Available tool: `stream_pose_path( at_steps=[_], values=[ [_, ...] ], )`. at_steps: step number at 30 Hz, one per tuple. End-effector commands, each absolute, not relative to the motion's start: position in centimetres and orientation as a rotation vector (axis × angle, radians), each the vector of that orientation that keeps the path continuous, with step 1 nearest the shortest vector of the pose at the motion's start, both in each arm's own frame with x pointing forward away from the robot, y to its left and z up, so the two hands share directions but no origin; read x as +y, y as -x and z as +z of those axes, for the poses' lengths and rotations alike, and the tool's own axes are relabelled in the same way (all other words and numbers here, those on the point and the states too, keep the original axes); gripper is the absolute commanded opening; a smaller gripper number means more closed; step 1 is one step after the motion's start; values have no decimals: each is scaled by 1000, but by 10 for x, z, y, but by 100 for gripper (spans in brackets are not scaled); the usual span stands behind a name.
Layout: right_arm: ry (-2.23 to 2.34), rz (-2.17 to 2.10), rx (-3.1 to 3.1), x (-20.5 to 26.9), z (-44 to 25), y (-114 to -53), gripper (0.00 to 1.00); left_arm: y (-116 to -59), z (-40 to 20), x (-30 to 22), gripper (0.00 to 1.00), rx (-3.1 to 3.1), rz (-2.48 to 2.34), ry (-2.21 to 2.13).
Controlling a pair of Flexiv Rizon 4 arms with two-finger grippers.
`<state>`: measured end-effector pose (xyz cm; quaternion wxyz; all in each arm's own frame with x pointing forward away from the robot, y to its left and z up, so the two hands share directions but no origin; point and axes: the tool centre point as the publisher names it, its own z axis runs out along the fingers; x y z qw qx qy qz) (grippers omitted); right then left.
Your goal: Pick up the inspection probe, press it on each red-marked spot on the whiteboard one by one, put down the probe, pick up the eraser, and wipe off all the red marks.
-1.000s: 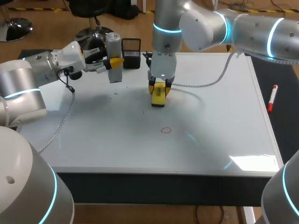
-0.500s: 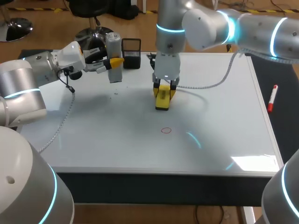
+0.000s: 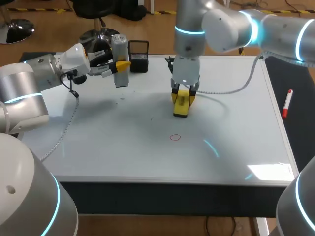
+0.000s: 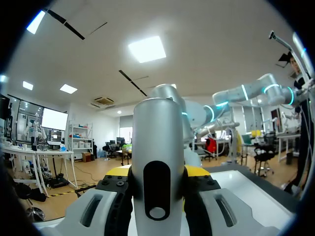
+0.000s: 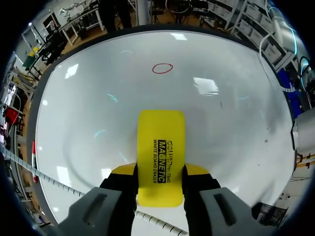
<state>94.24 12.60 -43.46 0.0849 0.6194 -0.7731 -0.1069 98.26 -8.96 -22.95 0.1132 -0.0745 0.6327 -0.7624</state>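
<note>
Whiteboard surface (image 3: 236,123) carries a single red mark (image 3: 174,137), and the eraser (image 3: 180,104) sits a little short of it, clamped between my right fingers (image 5: 123,172). From that wrist, the mark lies straight ahead along the eraser's long axis, apart from its front edge. I judge this arm the nearer. My left fingers (image 4: 117,171), well off, grip the probe (image 4: 157,147).

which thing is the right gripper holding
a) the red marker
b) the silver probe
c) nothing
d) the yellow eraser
d: the right gripper has both fingers pressed on the sides of the yellow eraser, while the probe sits in the left gripper.
</note>
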Motion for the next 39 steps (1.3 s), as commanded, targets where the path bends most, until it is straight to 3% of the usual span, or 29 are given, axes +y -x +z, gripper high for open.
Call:
stream_pose_path(
  at_steps=[1,10,26,39],
  values=[
    [-1852,-309,-2312,117,-451,-938,0,-983,-229,-90,0,1855,-2237,218],
    [-1946,-232,-2301,124,-419,-953,0,-983,-229,-90,0,1855,-2237,218],
    [-1985,-106,-2279,97,-389,-992,0,-983,-229,-90,0,1855,-2237,218],
    [-1868,-80,-2342,41,-380,-1023,0,-983,-229,-90,0,1855,-2237,218]
  ],
)
